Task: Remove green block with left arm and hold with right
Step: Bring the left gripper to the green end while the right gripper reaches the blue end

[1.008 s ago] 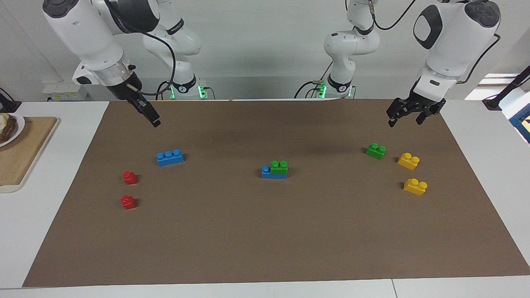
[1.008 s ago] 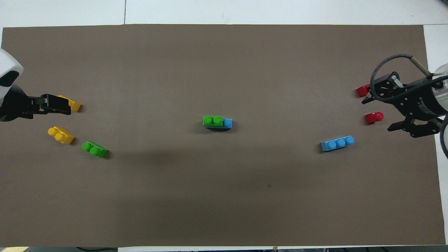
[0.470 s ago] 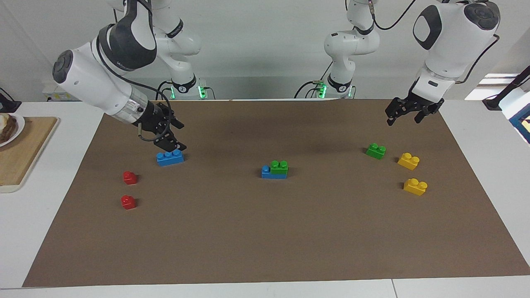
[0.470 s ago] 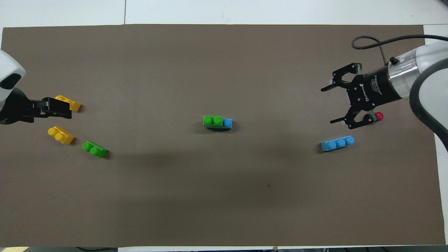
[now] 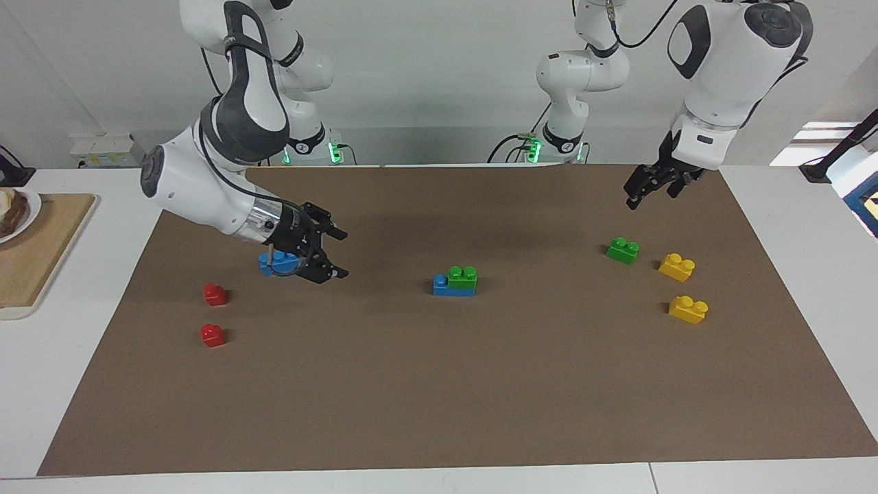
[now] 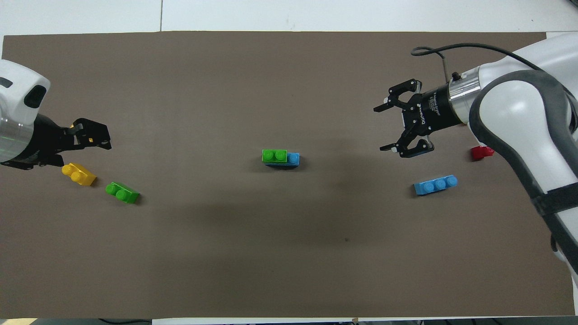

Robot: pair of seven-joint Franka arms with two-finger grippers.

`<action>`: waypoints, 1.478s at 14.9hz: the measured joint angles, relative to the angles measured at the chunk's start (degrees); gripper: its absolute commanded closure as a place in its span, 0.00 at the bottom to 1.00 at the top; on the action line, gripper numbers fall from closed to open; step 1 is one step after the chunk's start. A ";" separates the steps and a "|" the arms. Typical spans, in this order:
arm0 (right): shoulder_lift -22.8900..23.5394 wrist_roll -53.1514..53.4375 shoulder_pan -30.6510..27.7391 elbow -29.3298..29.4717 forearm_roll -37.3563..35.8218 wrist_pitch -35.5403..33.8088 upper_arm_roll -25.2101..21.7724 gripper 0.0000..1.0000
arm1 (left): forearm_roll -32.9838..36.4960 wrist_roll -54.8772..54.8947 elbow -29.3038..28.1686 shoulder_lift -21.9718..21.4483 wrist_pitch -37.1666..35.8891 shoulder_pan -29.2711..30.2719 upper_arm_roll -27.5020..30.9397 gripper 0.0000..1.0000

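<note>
While both arms are up over the mat, what I watch is the green block point(image 5: 463, 276) seated on one end of a blue brick point(image 5: 444, 286) at the middle of the desk, the pair's long axis running along the desk from one arm's end to the other. My right tool point(image 5: 336, 254) hangs released and empty over the mat, its spread fingers pointing at the stack from the right arm's end, roughly in line with that axis, and it is plainly the nearer of the two. My left tool point(image 5: 639, 192) is about midway between the robots' edge and the far edge, at the left arm's end, released too, well apart from the stack; a loose green brick point(image 5: 623, 250) lies nearer it.
</note>
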 measured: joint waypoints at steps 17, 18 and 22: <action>3.22 1.78 10.35 -9.70 8.96 18.12 0.11 0.06 | -2.93 -79.30 -7.81 2.00 16.18 -19.28 -0.34 0.00; 3.66 1.77 10.70 -9.76 9.20 18.99 0.11 0.06 | -2.93 -81.29 -7.97 3.20 17.80 -20.53 -0.36 0.00; 5.51 1.76 13.26 -9.82 11.21 23.52 0.12 0.06 | -2.93 -85.96 -8.09 7.64 23.07 -23.39 -0.33 0.00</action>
